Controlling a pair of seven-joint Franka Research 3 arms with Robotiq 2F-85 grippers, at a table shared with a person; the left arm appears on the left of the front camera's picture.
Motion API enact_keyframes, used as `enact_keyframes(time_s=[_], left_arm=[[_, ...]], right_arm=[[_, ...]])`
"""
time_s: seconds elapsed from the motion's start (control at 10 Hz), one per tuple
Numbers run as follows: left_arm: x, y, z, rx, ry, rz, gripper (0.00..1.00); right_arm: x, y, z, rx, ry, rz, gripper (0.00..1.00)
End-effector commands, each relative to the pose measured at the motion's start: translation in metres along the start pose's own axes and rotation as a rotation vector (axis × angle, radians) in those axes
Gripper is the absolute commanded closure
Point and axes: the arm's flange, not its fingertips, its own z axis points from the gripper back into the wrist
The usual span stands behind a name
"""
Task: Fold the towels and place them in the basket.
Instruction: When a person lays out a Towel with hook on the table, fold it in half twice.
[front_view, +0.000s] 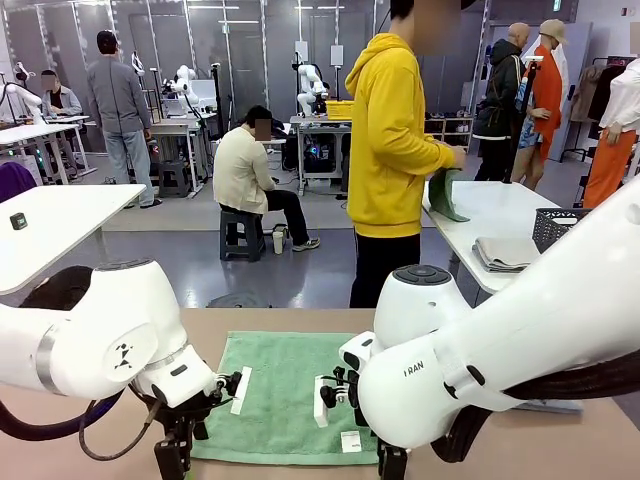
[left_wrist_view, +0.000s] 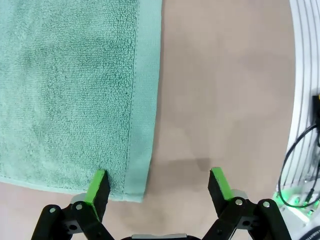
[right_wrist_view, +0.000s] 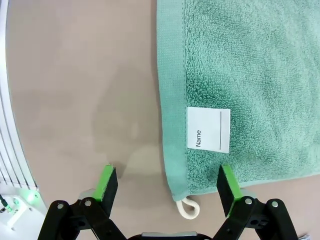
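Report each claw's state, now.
Left claw: open, holding nothing, straddling an edge of the flat sea-green terry towel.
Right claw: open, holding nothing, over the same towel's looped corner.

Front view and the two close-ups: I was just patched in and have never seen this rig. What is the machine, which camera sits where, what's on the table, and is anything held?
The machine is two white robot arms, each ending in a black two-finger gripper with green pads. The front view looks from between the arms across the table at a person in a yellow hoodie. Each close-up comes from a camera on one wrist, looking along that gripper's own fingers. A green towel lies flat on the table. The left gripper hangs open over one near corner. The right gripper hangs open over the other, by the white name label and the corner loop. Neither holds anything. At a farther table the person holds a second towel, near some folded towels and a dark basket.
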Motion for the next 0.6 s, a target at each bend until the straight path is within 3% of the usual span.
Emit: enact_keyframes(time_s=[0.0, 0.3, 0.4, 0.5], left_arm=[[0.0004, 0.0049, 0.0000, 0.014, 0.005, -0.018, 0.00], [0.0001, 0.0041, -0.0040, 0.008, 0.012, -0.019, 0.00], [0.0013, 0.0040, -0.0049, 0.003, 0.019, -0.016, 0.08], [0.0007, 0.0030, -0.0050, 0.008, 0.019, -0.014, 0.37]], right_arm=[[-0.0078, 0.0042, -0.0060, 0.005, -0.026, 0.015, 0.00], [-0.0072, 0.0033, -0.0087, -0.001, -0.018, 0.009, 0.00], [-0.0075, 0.0013, -0.0078, -0.003, -0.031, -0.002, 0.00], [-0.0073, 0.0007, -0.0060, -0.009, -0.048, -0.011, 0.00]])
